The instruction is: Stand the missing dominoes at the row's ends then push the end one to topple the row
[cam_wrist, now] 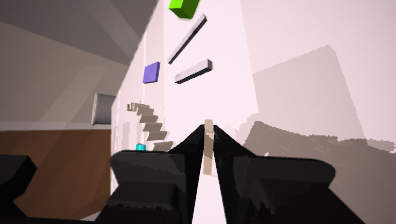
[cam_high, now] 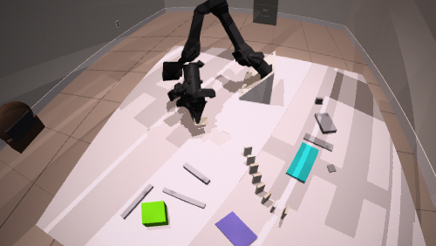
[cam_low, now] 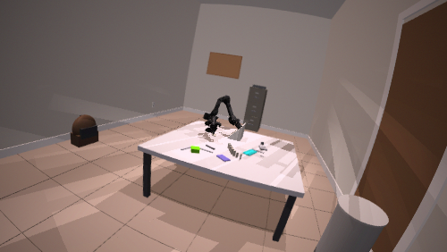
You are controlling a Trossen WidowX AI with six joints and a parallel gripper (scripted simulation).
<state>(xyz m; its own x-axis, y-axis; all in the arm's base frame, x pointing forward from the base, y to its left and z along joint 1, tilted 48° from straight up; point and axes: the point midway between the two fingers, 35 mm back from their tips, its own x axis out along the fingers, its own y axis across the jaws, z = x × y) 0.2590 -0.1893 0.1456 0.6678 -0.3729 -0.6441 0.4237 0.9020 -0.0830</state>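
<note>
White table (cam_low: 268, 173) on dark legs, black robot arm (cam_low: 224, 99) at its far edge, green block (cam_low: 195, 149) toward the near left corner, purple piece (cam_low: 223, 157) by the near edge, turquoise piece (cam_low: 249, 152) toward the right edge.
</note>
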